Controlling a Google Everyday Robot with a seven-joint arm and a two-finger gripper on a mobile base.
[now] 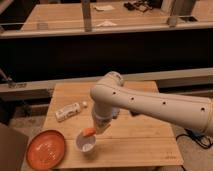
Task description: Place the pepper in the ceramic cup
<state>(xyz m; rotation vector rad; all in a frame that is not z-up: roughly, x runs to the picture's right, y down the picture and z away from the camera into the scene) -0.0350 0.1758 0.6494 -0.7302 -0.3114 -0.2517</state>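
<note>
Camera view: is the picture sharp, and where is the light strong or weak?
Camera view: soft blur everywhere; warm light on the wooden table; dark band behind it. The end effector, shut on the pepper, hangs over the ceramic cup; the orange plate shows mild glare.

This looks like a work room or lab where robots get tested, not a home. A big white robot arm (pixel 150 102) reaches over a small wooden table (pixel 140 137) in the lower middle, and its gripper (pixel 95 129), closed on the pepper (pixel 89 132), hangs at the lower left of the arm. Long wooden benches (pixel 65 17) run across the top, with papers (pixel 104 7) lying on them. A black cable (pixel 197 137) trails on the floor at the lower right.
</note>
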